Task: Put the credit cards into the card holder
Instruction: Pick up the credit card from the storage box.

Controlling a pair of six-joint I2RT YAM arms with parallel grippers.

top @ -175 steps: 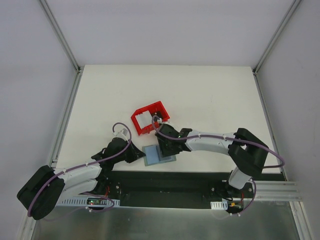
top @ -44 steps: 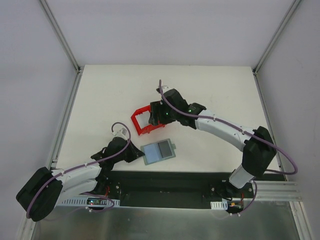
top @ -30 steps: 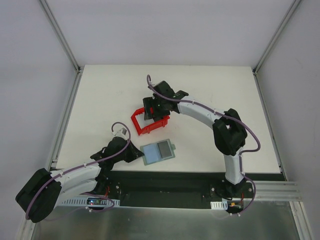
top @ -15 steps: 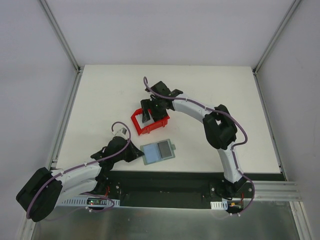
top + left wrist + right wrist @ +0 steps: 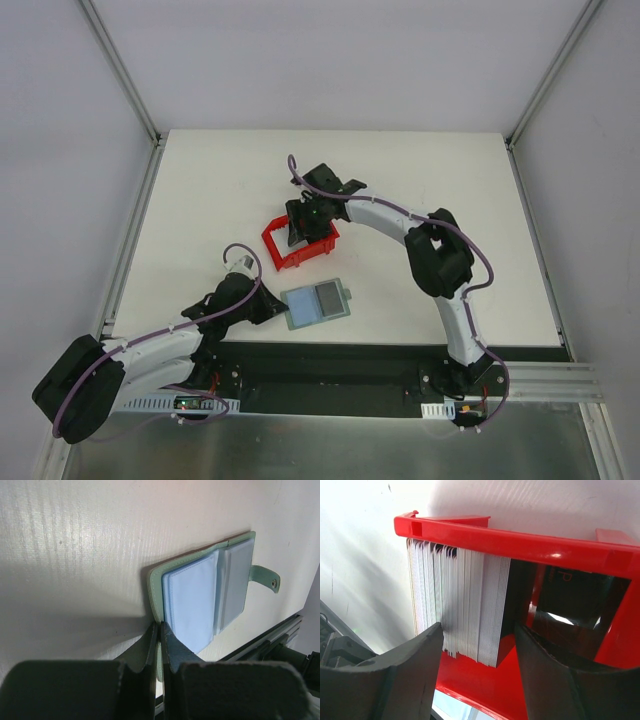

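The card holder (image 5: pixel 318 302) lies open near the table's front edge, grey-green with blue-grey pockets and a snap tab; it also shows in the left wrist view (image 5: pixel 210 595). My left gripper (image 5: pixel 160 630) is shut on its near left cover edge, and shows in the top view (image 5: pixel 268 310). A stack of pale credit cards (image 5: pixel 460 605) stands on edge in the red bin (image 5: pixel 520 542). My right gripper (image 5: pixel 477 645) is open, reaching down into the bin with its fingers either side of the stack's near end; in the top view it (image 5: pixel 303 225) covers the bin (image 5: pixel 283 250).
The red bin's right part holds a dark space with no cards seen. The black base rail (image 5: pixel 340 365) runs along the table's near edge just below the card holder. White table (image 5: pixel 420 190) lies behind and right of the bin.
My right arm swung from over the card holder up and back to the red bin, then lowered its open gripper into it. The card holder rotated slightly. The left arm stayed put.
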